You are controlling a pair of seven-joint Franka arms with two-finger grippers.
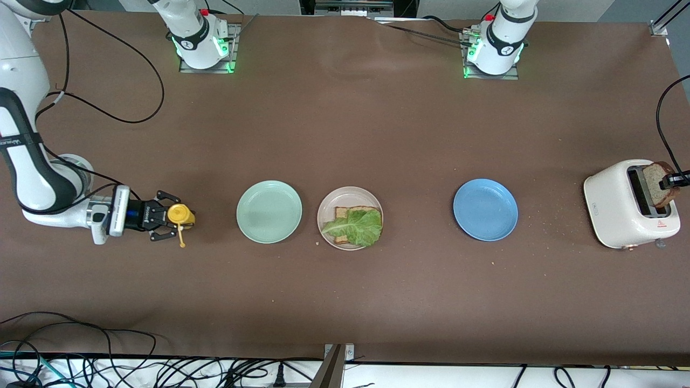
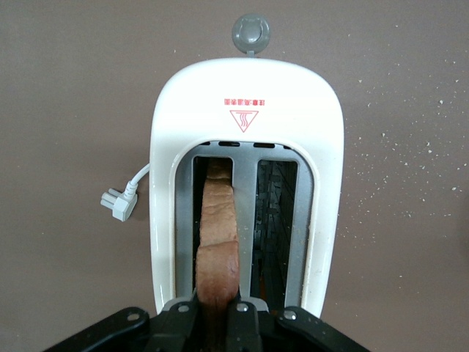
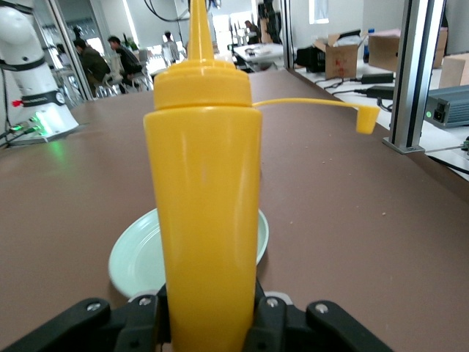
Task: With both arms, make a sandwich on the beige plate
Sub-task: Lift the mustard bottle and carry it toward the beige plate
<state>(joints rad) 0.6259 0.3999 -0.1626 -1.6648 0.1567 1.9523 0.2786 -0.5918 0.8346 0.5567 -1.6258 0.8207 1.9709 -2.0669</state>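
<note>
The beige plate (image 1: pixel 325 207) holds one brown bread slice (image 1: pixel 345 212) with a green lettuce leaf (image 1: pixel 357 226) on top. A second bread slice (image 1: pixel 656 182) sticks up out of a slot of the white toaster (image 1: pixel 612 202). My left gripper (image 1: pixel 675 181) is shut on its upper edge. In the left wrist view the slice (image 2: pixel 218 227) stands in the slot, pinched by the gripper (image 2: pixel 218 314). My right gripper (image 1: pixel 164 216) is shut on an upright yellow squeeze bottle (image 1: pixel 180 214) at the right arm's end of the table. In the right wrist view the gripper (image 3: pixel 212 319) clasps the bottle (image 3: pixel 205 220), whose cap hangs open.
A mint-green plate (image 1: pixel 269 211) lies between the bottle and the beige plate and also shows in the right wrist view (image 3: pixel 135 260). A blue plate (image 1: pixel 485 209) lies between the beige plate and the toaster. The toaster's plug (image 2: pixel 117 203) lies on the table. Crumbs lie around the toaster.
</note>
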